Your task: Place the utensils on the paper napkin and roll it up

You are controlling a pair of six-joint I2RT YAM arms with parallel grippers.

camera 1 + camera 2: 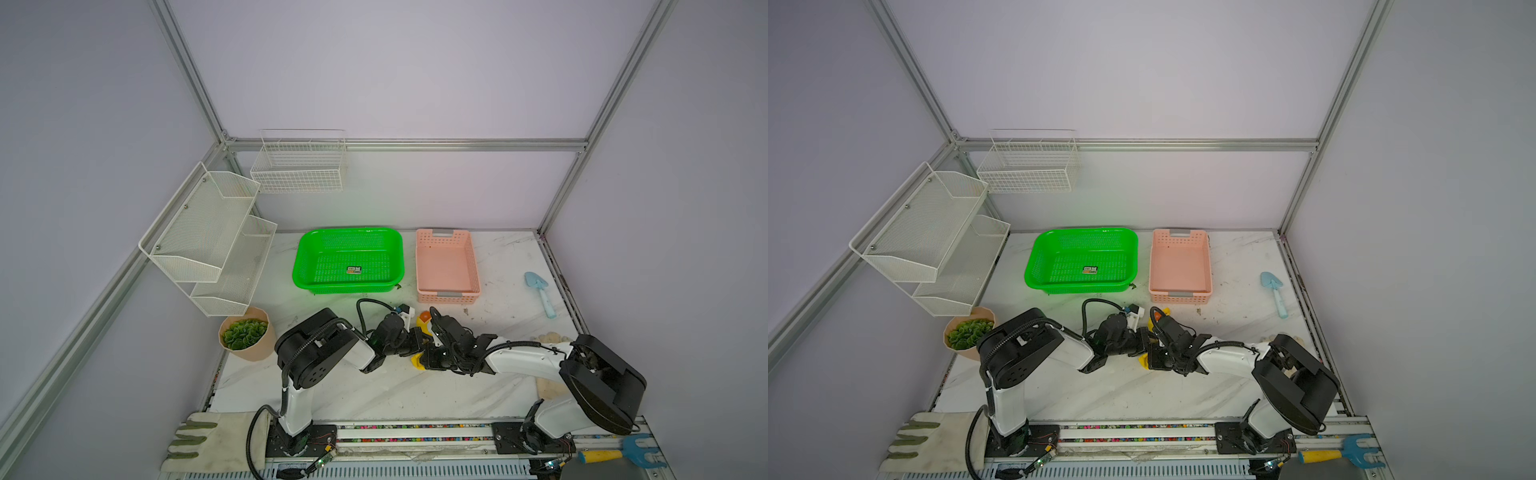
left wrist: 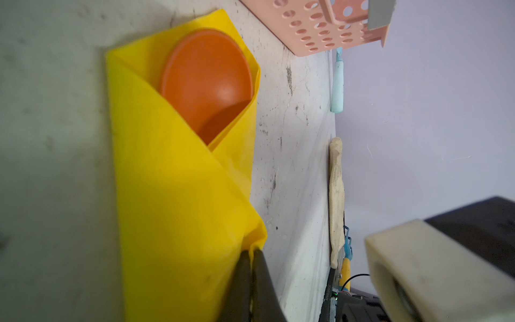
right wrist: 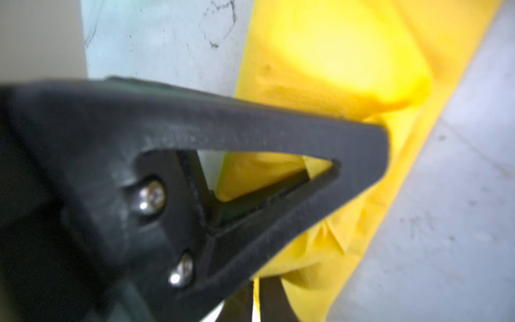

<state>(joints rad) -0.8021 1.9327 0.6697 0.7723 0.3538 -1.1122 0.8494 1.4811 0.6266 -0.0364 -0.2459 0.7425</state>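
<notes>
- Three pale lilac walls (image 1: 395,75), framed by aluminium rails (image 1: 407,144), enclose the cell.
- Scuffed and dark-specked, the white marbled tabletop (image 1: 374,390) fills its floor.
- Mid-table, near the pink basket (image 1: 446,266), the paper napkin (image 2: 172,195) lies wrapped around an orange spoon (image 2: 206,78).
- Clamped tight, the left gripper (image 2: 250,259) pinches the napkin's edge.
- Blurred against the napkin, the right gripper (image 3: 359,156): nearly closed; whether opening or closing, cannot tell.

Soft, even white light: crisp from above, blurry up close.
In both top views the green basket (image 1: 297,266) glows oversaturated and the picture edges bow. In the right wrist view the fingers (image 3: 223,133) are out of focus, and the napkin (image 3: 348,55) blows out to pale glare.
</notes>
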